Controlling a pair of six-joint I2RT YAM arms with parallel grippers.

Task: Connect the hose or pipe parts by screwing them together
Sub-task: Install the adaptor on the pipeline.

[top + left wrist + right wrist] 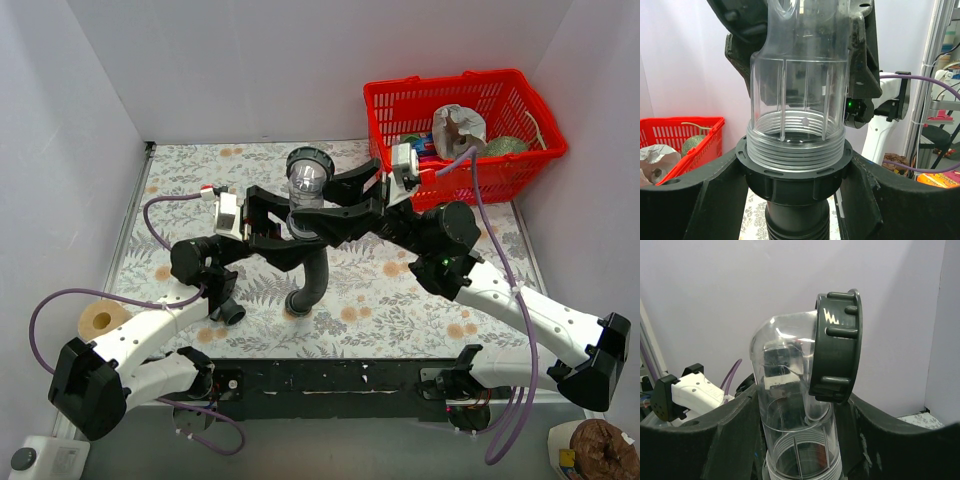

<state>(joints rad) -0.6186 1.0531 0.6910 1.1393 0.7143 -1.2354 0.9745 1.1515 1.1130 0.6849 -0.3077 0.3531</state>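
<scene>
A clear elbow-shaped fitting [306, 186] with a dark grey ribbed ring [837, 350] on its upper opening stands upright above the middle of the table. My right gripper [797, 440] is shut on the fitting's clear body [790, 405]. Its threaded lower end [796, 147] sits in the black collar [792, 182] of the ribbed black hose [315, 278], with several threads showing above the collar. My left gripper [795, 190] is shut on that collar from both sides. The hose curves down toward the table, and its free end [300, 303] hangs above the patterned cloth.
A red basket [530, 110] holding crumpled and green items stands at the back right, close behind the right wrist. A tape roll [100, 322] lies at the left edge by the left arm. White walls close in at the left, back and right.
</scene>
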